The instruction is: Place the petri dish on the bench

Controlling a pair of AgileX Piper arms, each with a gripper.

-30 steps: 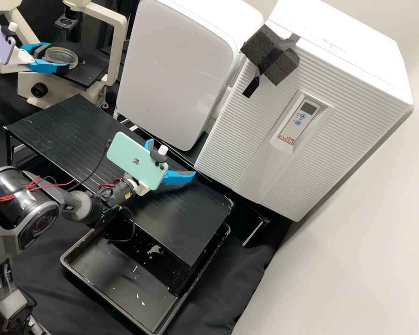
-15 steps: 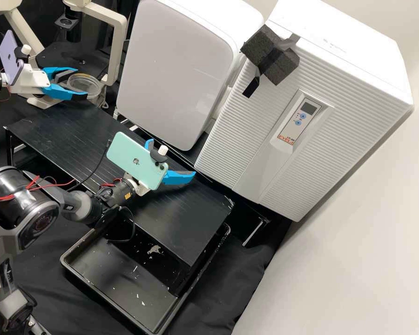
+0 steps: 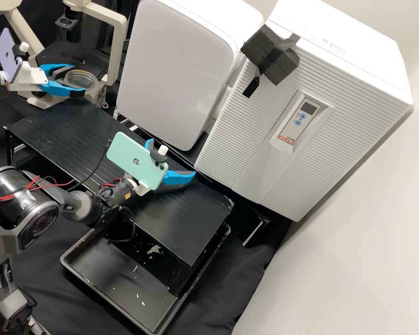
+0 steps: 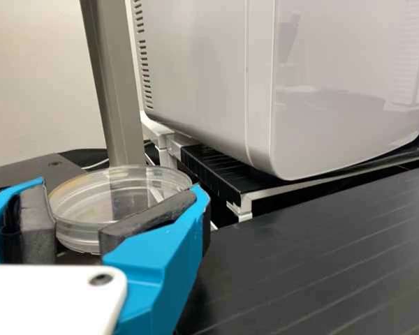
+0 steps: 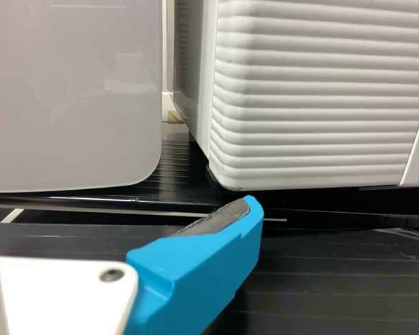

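Blue fingers (image 4: 160, 258) of my left gripper (image 3: 80, 80) are gripping the petri dish (image 4: 119, 199) across its sides, roughly level. The black bench (image 3: 79, 121) is lying beside and, I judge, lower, so I am needing to carry the dish over it before lowering. My right gripper (image 3: 171, 159) is standing open, farther from the dish. White cabinets (image 3: 181, 70) are towering beyond the bench; a microscope (image 3: 118, 46) is standing nearby.

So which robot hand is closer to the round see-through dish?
The left gripper. It has the petri dish between its fingers, while the right gripper is over the black bench, well away from the dish.
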